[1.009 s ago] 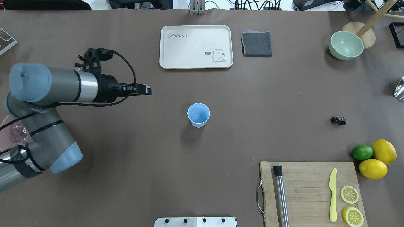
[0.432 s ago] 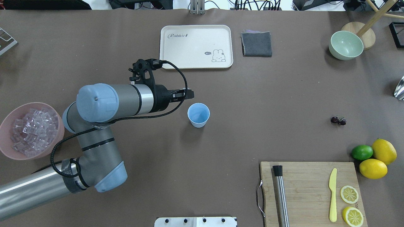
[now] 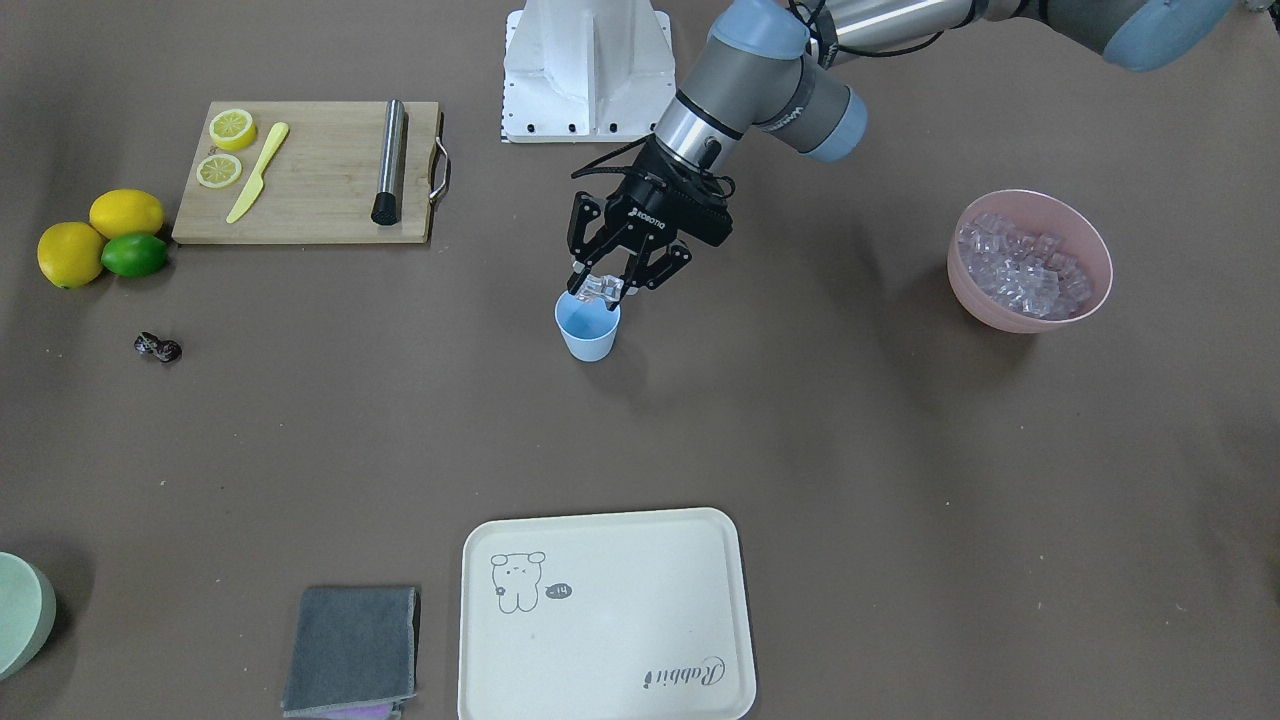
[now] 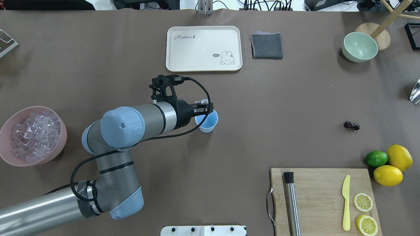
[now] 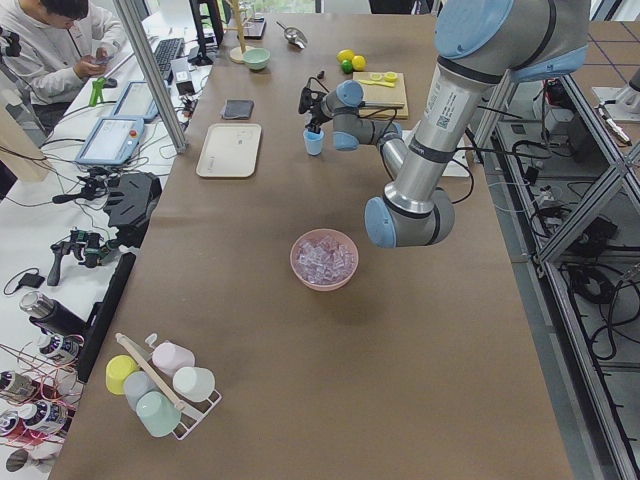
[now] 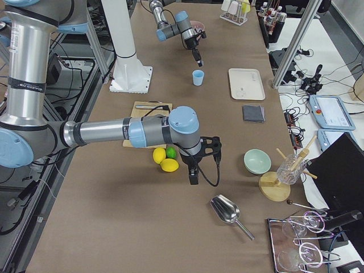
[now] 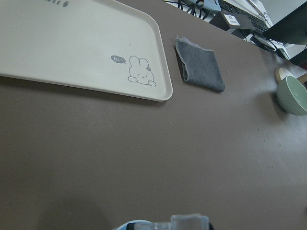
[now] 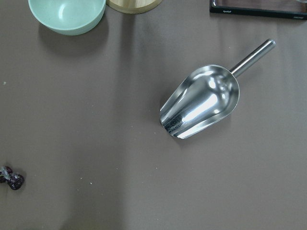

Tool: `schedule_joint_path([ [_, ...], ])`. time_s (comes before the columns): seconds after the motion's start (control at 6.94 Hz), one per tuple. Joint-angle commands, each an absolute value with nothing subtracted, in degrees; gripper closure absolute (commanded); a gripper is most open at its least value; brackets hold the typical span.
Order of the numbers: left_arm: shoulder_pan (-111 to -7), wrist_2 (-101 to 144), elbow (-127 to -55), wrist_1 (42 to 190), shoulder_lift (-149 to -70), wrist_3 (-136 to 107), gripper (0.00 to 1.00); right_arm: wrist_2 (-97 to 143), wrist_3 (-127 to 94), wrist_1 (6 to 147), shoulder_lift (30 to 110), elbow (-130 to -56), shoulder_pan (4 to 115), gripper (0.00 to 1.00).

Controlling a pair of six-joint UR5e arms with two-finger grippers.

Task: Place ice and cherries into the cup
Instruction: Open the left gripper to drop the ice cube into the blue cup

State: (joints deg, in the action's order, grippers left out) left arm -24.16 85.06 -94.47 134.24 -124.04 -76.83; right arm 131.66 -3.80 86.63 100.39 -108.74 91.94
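The left hand [image 3: 601, 291] pinches one ice cube [image 3: 598, 286] over the upright cup [image 3: 589, 338], well apart from the tray [image 3: 610, 640] and pink bowl [image 3: 1030, 322].

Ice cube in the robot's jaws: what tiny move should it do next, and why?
Probably open the jaws. The left gripper is shut on one ice cube and hangs just above the open mouth of the cup, which stands upright on the table. Letting go here should drop the cube straight in.
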Motion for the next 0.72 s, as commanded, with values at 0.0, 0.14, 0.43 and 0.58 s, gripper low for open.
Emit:
schedule_joint_path([
  [0.0, -23.12, 81.32, -92.21, 134.38, -124.10, -76.73, 1.00, 131.66, -3.95, 86.66, 99.23, -107.59, 91.85, 0.00],
  [0.14, -22.85, 81.13, -92.28, 134.38, -124.01, -76.47, 1.00, 131.75, -3.96, 86.66, 98.62, -107.14, 91.85, 0.00],
  [0.43, -21.02, 79.73, -92.46, 134.38, -124.19, -76.73, 1.00, 131.75, -3.96, 86.66, 98.61, -107.14, 91.85, 0.00],
  [0.58, -19.00, 77.11, -92.37, 134.38, -124.89, -76.73, 1.00, 131.75, -3.96, 86.66, 98.61, -106.79, 91.85, 0.00],
])
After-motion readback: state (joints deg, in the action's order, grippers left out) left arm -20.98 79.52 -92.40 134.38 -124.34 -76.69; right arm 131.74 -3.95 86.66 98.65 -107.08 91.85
